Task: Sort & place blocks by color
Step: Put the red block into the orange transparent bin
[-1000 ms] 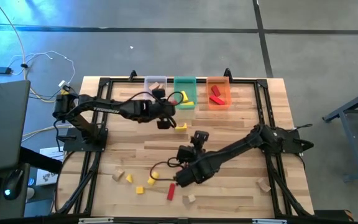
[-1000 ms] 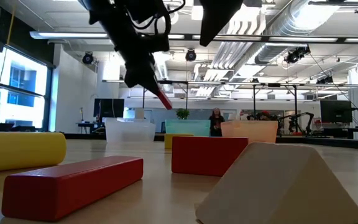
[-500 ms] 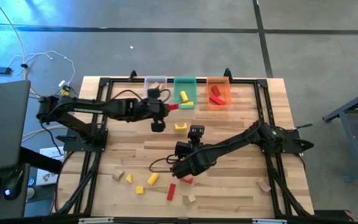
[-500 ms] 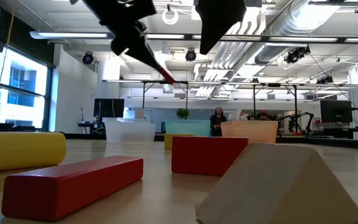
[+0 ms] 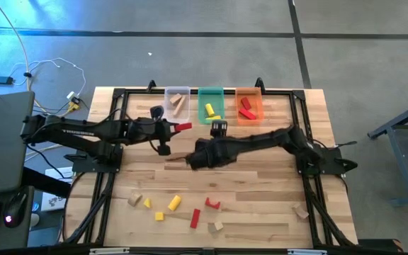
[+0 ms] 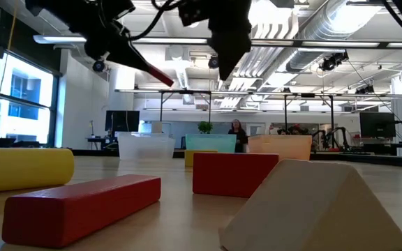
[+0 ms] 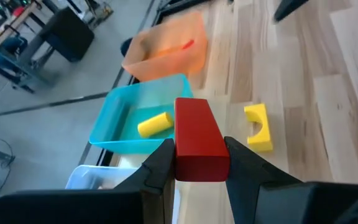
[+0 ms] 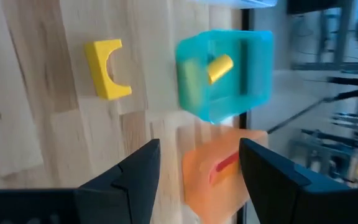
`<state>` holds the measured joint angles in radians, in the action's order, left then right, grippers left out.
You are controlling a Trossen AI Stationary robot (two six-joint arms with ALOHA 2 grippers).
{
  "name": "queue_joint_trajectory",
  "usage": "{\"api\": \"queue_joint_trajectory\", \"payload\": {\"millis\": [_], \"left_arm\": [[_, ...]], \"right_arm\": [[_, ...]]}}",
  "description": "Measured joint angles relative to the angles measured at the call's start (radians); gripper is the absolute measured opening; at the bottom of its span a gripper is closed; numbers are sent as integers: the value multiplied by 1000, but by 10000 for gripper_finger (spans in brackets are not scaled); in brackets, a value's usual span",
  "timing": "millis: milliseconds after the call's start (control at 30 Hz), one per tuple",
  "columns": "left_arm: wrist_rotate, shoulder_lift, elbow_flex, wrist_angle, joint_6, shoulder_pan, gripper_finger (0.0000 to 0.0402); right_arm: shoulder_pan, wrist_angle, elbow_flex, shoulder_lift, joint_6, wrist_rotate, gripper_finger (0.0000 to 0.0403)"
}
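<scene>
White brand lettering can be seen along the left arm. The tabletop is pale butcher-block wood in long glued strips, framed by black metal rails.

The left gripper pinches a red block, a smooth rectangular bar, above the tabletop in front of the far-edge bins; the left wrist view shows its dark fingers pressed on the bar's two long sides, the bar jutting out past the tips. The left arm reaches nearly level from the left edge. The right gripper has its fingers spread and, as far as the right wrist view shows, nothing lies between them; its arm stretches low from the right side across to the middle of the tabletop.

Three translucent plastic bins sit in a row at the far edge. The clear bin holds tan wood pieces, the green bin a yellow cylinder and another yellow piece, and the orange bin red pieces. A yellow arch block lies on the wood just in front of the green bin.

Near the front edge lies a loose scatter: a yellow cylinder block, a red bar, a red arch, small yellow pieces and tan wedges, with one tan block apart toward the front right corner. Which of these loom close in the low view is hard to say.
</scene>
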<state>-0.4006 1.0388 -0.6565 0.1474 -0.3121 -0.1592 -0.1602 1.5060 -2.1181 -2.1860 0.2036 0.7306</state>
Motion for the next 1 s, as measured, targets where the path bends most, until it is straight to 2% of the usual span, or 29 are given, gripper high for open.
{"api": "queue_joint_trajectory", "payload": {"millis": [267, 567, 900, 1000], "left_arm": [[-11, -11, 37, -28, -20, 4, 79], [10, 3, 39, 5, 51, 7, 79], [38, 8, 39, 4, 143, 51, 79], [34, 8, 39, 3, 164, 64, 79]], "right_arm": [[130, -238, 0, 0, -235, -233, 203], [203, -381, 0, 0, -318, -401, 203], [212, -480, 0, 0, -436, -429, 203], [212, -491, 0, 0, -474, -480, 203]]}}
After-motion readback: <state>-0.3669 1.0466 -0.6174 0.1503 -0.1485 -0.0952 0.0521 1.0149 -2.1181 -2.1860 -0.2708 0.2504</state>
